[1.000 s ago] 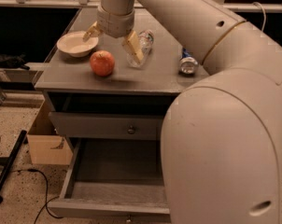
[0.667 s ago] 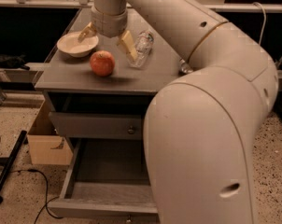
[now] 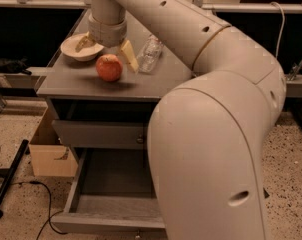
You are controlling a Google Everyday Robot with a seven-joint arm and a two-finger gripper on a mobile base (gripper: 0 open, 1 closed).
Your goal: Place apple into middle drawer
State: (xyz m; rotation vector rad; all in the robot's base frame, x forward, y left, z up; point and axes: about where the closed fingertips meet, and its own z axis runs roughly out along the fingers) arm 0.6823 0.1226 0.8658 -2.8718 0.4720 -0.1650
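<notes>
The red-orange apple (image 3: 109,67) sits on the grey cabinet top (image 3: 81,81), near its front left. My gripper (image 3: 107,49) hangs just above and behind it, open, with one pale finger (image 3: 129,55) to the apple's right and the other finger (image 3: 83,42) over the bowl at the left. The fingers do not touch the apple. The middle drawer (image 3: 113,204) is pulled out below, a shallow grey tray, partly hidden by my arm. The closed drawer front (image 3: 98,134) with a dark knob is above it.
A cream bowl (image 3: 80,48) stands behind and left of the apple. A clear plastic bottle (image 3: 149,54) lies to the right of the gripper. A cardboard box (image 3: 51,154) sits on the floor left of the cabinet. A black pole and cable lie on the floor at left.
My gripper has shifted left from beside the bottle to over the apple. The arm now covers less of the right side of the view. The apple has not moved.
</notes>
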